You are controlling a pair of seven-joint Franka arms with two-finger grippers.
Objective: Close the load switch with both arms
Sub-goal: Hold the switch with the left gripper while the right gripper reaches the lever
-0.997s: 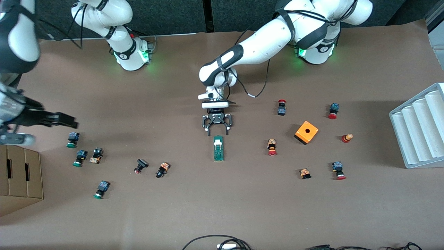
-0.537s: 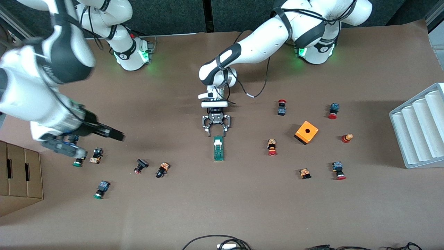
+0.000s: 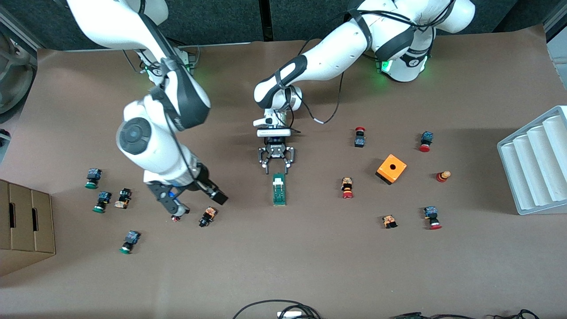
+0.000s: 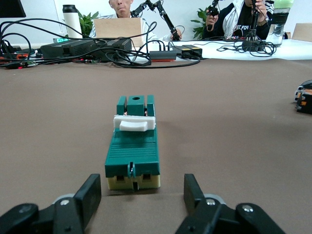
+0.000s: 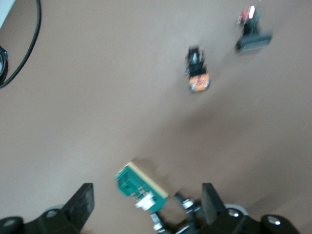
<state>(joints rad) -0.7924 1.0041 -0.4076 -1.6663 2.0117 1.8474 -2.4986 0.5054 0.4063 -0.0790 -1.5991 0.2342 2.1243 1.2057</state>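
1. The table is covered in brown paper, with small push-buttons scattered toward both arms' ends.
2. The right arm reaches in from its base, and the right gripper hangs over a spot beside two small buttons, between them and the load switch. In the right wrist view its jaws are spread wide with nothing between them; the switch shows past them, untouched.
3. The left arm stretches toward the table's middle. The left gripper sits low, just beside the switch's end that is farther from the front camera. In the left wrist view its jaws stand partly spread, a gap a little wider than the switch's body, and they grip nothing: the fingertips stop just short of the cream-coloured end and do not touch it.
4. The load switch lies flat near the table's middle, lengthwise toward the front camera, well apart from the orange cube.
5. It looks like a small rigid plastic block: probably light, stiff and fairly smooth, so likely to slide on the paper if pushed from one side alone.
6. A sensible hold seems to be across its narrow dark-green flanks, leaving the other gripper free to press the white lever on top, its smallest and likely most delicate part.
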